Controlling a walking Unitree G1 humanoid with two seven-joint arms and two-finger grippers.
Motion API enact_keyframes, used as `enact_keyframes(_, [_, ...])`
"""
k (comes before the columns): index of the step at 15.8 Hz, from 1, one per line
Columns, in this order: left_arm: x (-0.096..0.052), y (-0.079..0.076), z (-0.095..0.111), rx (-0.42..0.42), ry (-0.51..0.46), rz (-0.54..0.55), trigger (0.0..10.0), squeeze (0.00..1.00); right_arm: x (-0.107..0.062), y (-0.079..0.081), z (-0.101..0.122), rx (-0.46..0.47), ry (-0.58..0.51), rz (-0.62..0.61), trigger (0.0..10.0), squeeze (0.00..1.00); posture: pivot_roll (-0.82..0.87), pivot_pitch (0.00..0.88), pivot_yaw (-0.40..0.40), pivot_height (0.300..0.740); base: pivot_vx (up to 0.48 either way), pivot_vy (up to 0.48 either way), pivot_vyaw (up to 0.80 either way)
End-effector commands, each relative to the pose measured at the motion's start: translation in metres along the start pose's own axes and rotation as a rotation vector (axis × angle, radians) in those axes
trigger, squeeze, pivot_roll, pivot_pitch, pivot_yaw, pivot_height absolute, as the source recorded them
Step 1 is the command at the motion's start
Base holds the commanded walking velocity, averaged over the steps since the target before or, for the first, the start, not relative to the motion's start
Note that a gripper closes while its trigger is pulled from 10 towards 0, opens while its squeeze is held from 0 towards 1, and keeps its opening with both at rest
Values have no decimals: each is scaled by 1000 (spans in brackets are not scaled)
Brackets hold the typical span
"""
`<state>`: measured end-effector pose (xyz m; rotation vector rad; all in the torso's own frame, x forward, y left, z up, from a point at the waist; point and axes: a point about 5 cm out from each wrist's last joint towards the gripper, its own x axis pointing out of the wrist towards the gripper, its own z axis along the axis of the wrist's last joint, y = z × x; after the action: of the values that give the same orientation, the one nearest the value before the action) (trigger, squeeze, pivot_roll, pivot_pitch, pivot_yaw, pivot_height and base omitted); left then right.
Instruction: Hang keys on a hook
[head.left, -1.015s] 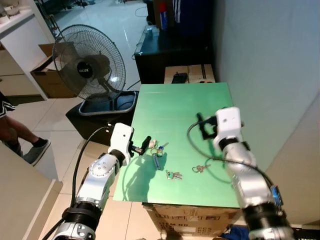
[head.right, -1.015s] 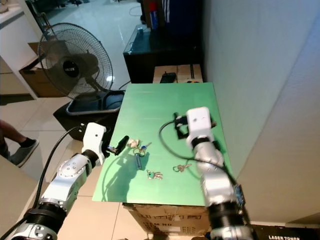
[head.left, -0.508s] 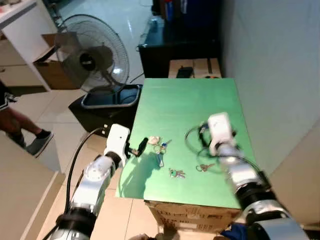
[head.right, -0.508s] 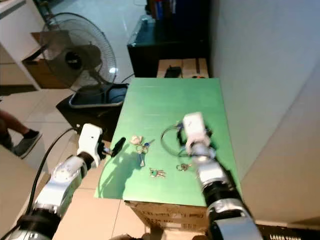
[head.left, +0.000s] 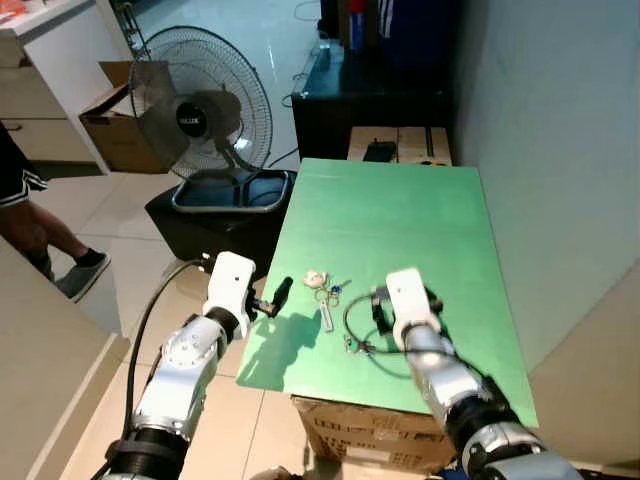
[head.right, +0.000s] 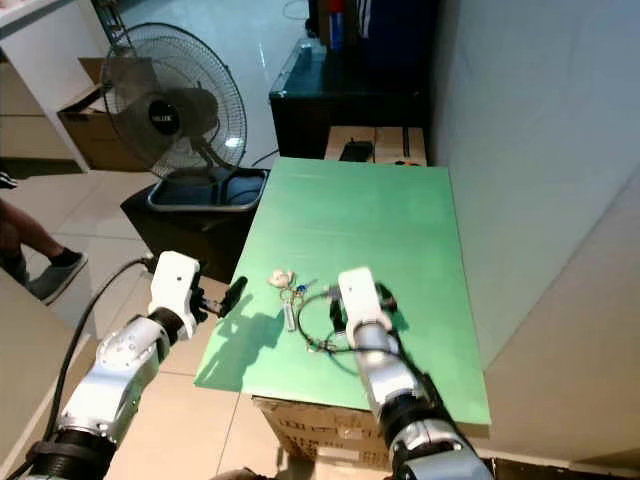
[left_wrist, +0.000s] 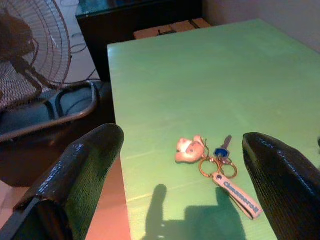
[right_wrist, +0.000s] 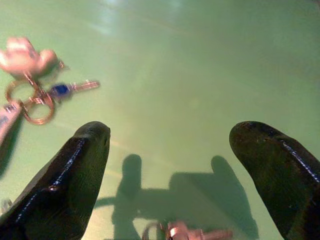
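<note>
Left gripper is seen in the left eye view at the 9 o'clock edge of the green table, its fingers pointed toward the key bunch; nothing is held. Right gripper hangs low over the table at 3 o'clock of that bunch, a black cable looped beside it. A standing fan is noted at 11 o'clock off the table, a person's leg at the far 9 o'clock margin.

In the left wrist view, both fingers are spread wide and empty, with the bunch, a pink charm, blue-headed key and strap, lying on the table between them.

In the right wrist view, the fingers are likewise parted wide, gripping nothing; a second small key set lies between them.
</note>
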<state>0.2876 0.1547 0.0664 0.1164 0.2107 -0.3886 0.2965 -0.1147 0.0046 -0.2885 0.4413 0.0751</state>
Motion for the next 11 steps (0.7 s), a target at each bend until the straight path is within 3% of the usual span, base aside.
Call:
enact_keyframes(1, [-3, 5, 2, 10, 4, 6, 10000, 0, 0, 1, 4, -4, -43, -11, 10000, 0, -29, 0, 151, 740, 0, 0, 0])
enact_keyframes(3, [-11, 9, 3, 37, 24, -23, 10000, 0, -7, 5, -1, -9, -117, -63, 10000, 0, -10, 0, 195, 740, 0, 0, 0])
enact_keyframes(7, [-27, 15, 4, 69, 60, -53, 10000, 0, -11, 5, -7, -3, -139, -130, 10000, 0, 22, 45, 250, 740, 0, 0, 0])
enact_keyframes(11, [-53, 29, 8, 98, 106, -46, 10000, 0, -15, 3, -14, 1, -162, -167, 10000, 0, 81, 111, 295, 740, 0, 0, 0])
